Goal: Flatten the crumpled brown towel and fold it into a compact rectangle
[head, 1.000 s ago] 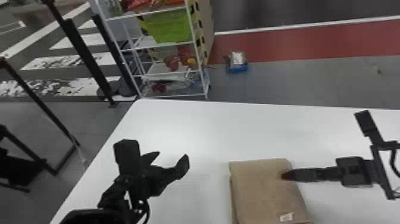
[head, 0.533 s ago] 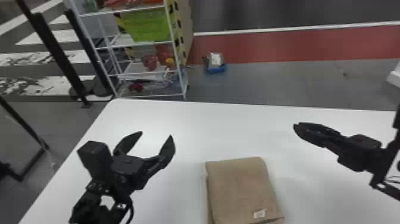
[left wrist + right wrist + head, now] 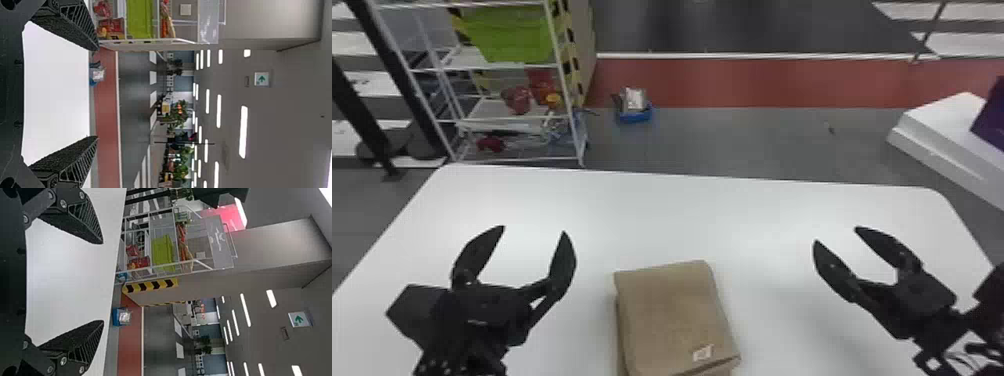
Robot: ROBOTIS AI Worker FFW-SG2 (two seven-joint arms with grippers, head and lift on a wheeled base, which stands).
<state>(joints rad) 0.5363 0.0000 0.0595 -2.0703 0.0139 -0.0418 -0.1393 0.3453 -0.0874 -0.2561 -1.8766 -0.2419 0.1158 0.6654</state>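
Left gripper [image 3: 533,230], right gripper [image 3: 836,235]: both jaws spread, nothing pinched | brown towel [image 3: 677,310] sits folded between them, nearer the robot | looks basically done imo, so back off high and wide, don't snag its layered edge | white desk [image 3: 757,200] under the jaws, rack [image 3: 561,67] beyond the left ones

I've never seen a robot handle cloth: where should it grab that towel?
Probably at the near right corner of the towel, beside its small white label, with the right gripper coming in low from the right. It lies flat, offering little to pinch on top, but stacked layers show along the near edge there for the jaws to close on.
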